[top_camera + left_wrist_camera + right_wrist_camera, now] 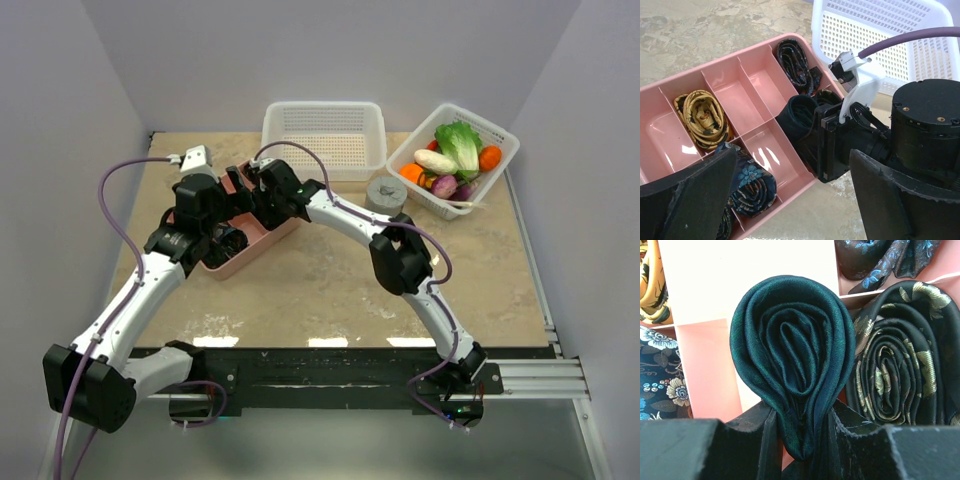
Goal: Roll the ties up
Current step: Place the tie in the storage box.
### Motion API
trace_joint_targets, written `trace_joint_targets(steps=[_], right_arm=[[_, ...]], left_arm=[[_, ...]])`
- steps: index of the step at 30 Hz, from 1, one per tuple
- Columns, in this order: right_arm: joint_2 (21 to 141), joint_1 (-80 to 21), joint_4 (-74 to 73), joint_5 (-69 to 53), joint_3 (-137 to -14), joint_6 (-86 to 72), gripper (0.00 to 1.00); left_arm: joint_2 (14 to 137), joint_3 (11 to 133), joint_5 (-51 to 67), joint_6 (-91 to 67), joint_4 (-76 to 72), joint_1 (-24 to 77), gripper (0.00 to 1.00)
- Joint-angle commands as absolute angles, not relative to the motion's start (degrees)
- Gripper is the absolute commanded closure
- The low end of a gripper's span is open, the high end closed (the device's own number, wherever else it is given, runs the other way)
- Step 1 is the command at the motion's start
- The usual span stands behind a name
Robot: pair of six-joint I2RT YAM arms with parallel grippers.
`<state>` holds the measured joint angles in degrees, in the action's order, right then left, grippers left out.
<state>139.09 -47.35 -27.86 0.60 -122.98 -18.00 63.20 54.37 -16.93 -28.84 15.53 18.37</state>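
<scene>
Mottled beige table (330, 290) carries a pink divided tray (705, 66). Right jaws stand narrow, pinching the dark teal tie (792, 355) by its lower edge so the roll cannot spring loose. It stands upright between them, before an unfilled compartment, judged its destination. Just right of those jaws sits a black-and-gold rolled tie (900, 370). Left jaws hang wide, holding nothing, above the tray's near corner, probably so as not to crowd the placing.
</scene>
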Motion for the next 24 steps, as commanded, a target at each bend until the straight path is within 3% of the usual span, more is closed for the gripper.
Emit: trace_joint_targets(steps=[1, 2, 5, 8, 15, 24], right_arm=[[136.8, -48.6, -30.1, 2.5, -121.4, -16.8, 0.94], [135.3, -48.7, -30.1, 3.0, -120.9, -16.2, 0.92], [133.4, -48.6, -30.8, 3.5, -120.7, -15.7, 0.65], [131.2, -48.7, -30.9, 3.6, -120.2, -15.6, 0.48], [128.8, -48.9, -30.5, 2.7, -120.0, -15.6, 0.25], [128.4, -48.9, -29.7, 4.7, -120.1, -15.6, 0.28]], left_arm=[[63.8, 53.6, -17.6, -27.6, 14.1, 17.7, 0.0], [63.9, 53.7, -17.6, -27.5, 14.1, 17.7, 0.0], [64.2, 53.6, -17.6, -27.5, 13.8, 17.6, 0.0], [64.7, 53.8, -17.2, -27.6, 13.5, 17.6, 0.0], [65.0, 54.5, -17.1, -27.7, 13.6, 17.5, 0.0], [65.0, 54.4, -16.9, -27.6, 13.9, 17.4, 0.0]])
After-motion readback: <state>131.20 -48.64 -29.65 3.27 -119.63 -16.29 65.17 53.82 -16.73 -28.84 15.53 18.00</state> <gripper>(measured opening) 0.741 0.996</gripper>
